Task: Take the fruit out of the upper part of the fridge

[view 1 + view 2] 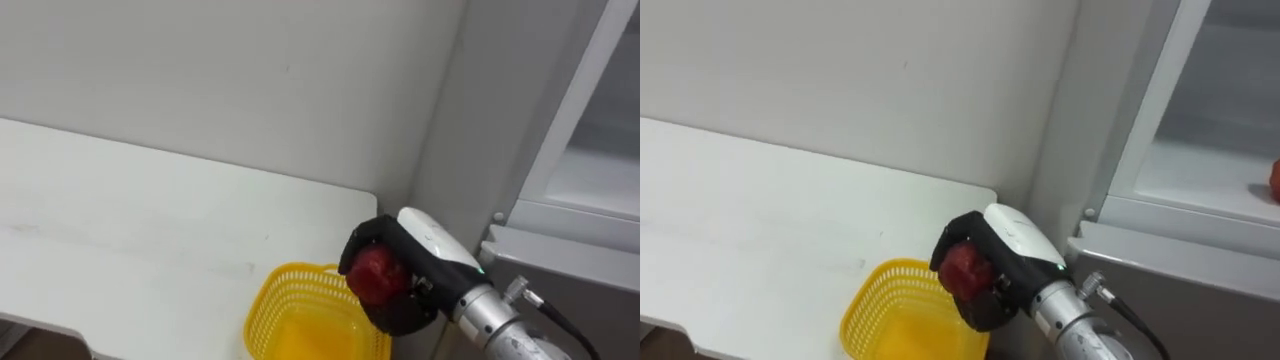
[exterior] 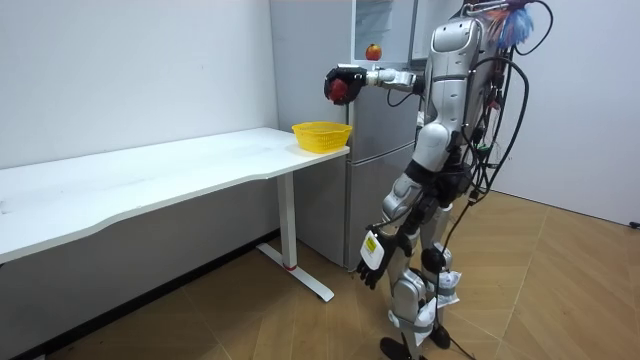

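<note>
My right hand point(image 1: 436, 250) point(image 1: 1018, 242) is shut on a red apple point(image 1: 374, 276) point(image 1: 962, 270), its dark fingers curled round the fruit. It holds the apple just above the near rim of a yellow mesh basket point(image 1: 300, 325) point(image 1: 890, 315), which stands at the corner of the white table point(image 1: 150, 230). In the room view I stand in front of the fridge point(image 2: 385, 160) with that arm stretched toward the basket point(image 2: 321, 135). A second red apple point(image 2: 373, 50) point(image 1: 1275, 182) rests on the upper fridge shelf. My left hand point(image 2: 372, 262) hangs by my leg, fingers relaxed.
The grey fridge side point(image 1: 500, 110) stands right next to the table's end, with the open upper compartment's white shelf point(image 1: 600, 185) on the right. A plain white wall point(image 1: 250, 80) runs behind the long table point(image 2: 150, 180). Wooden floor lies around me.
</note>
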Robot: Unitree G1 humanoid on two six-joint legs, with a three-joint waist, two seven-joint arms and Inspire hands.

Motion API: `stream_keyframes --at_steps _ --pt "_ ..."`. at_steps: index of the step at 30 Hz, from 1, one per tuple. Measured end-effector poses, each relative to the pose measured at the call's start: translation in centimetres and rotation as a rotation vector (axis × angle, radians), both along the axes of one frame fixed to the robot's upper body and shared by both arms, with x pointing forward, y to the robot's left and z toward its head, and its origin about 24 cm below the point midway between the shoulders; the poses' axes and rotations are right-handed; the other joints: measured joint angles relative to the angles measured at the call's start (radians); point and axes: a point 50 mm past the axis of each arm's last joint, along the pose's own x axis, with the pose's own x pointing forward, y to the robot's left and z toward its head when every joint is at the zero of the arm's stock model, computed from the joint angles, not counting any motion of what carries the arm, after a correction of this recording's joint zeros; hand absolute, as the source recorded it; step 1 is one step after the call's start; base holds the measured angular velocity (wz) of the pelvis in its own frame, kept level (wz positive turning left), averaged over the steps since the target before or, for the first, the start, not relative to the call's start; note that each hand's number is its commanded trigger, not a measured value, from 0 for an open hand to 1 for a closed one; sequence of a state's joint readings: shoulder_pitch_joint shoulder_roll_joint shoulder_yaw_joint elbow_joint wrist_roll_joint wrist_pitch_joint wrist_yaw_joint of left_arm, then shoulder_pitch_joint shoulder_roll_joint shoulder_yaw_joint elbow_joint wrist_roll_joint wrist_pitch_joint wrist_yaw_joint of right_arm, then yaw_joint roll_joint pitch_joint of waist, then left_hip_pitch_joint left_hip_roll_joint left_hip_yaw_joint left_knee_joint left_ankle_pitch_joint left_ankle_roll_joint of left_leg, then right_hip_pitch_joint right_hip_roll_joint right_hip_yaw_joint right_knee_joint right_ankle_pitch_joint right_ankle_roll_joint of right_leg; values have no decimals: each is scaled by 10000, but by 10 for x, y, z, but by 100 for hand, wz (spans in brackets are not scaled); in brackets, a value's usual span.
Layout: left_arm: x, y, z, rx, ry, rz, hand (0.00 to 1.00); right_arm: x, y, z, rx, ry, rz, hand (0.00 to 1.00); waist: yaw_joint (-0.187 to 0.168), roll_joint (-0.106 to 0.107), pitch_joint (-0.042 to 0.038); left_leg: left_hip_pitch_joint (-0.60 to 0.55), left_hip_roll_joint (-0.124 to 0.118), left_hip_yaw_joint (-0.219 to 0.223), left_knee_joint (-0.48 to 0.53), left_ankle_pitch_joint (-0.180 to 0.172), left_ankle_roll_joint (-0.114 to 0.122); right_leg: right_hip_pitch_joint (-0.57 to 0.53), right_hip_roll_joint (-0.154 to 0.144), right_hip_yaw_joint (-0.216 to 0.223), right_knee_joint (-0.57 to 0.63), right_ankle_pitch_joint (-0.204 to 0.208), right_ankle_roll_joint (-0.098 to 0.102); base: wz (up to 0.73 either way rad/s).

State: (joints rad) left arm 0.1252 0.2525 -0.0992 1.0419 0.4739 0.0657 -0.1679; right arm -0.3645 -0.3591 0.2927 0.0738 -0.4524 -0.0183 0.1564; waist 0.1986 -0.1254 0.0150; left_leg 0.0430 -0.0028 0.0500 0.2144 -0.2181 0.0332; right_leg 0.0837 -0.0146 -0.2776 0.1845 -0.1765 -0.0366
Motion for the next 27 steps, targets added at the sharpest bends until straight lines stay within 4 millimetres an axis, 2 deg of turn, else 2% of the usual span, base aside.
stream_keyframes --at_steps 9,13,19,22,27 --pt "1 -3 -1 -79 -20 3 0 2 -3 -11 -591 311 -220 100 44 112 70 7 -17 -47 -21 4 3 24 -5 -29 -16 0 0 1" --pt "1 -3 -1 -74 -26 6 0 1 -1 -13 -705 367 -184 100 47 125 56 13 -19 -62 -40 6 2 26 -3 -37 -20 0 0 0" --pt "2 -3 -1 -13 -86 9 0 -3 15 -22 -994 702 364 100 54 104 39 9 -44 -217 -21 14 10 68 -19 -115 -9 0 0 6" --pt "2 -3 -1 -12 -83 10 0 -4 17 -24 -1070 821 453 100 230 92 31 4 -54 -239 -19 16 14 77 -25 -126 -10 0 0 2" --pt "2 -3 -1 -15 -53 4 0 -4 19 -24 -1158 925 586 100 300 65 12 8 -83 -327 -14 34 36 130 -58 -246 -10 -3 5 6"
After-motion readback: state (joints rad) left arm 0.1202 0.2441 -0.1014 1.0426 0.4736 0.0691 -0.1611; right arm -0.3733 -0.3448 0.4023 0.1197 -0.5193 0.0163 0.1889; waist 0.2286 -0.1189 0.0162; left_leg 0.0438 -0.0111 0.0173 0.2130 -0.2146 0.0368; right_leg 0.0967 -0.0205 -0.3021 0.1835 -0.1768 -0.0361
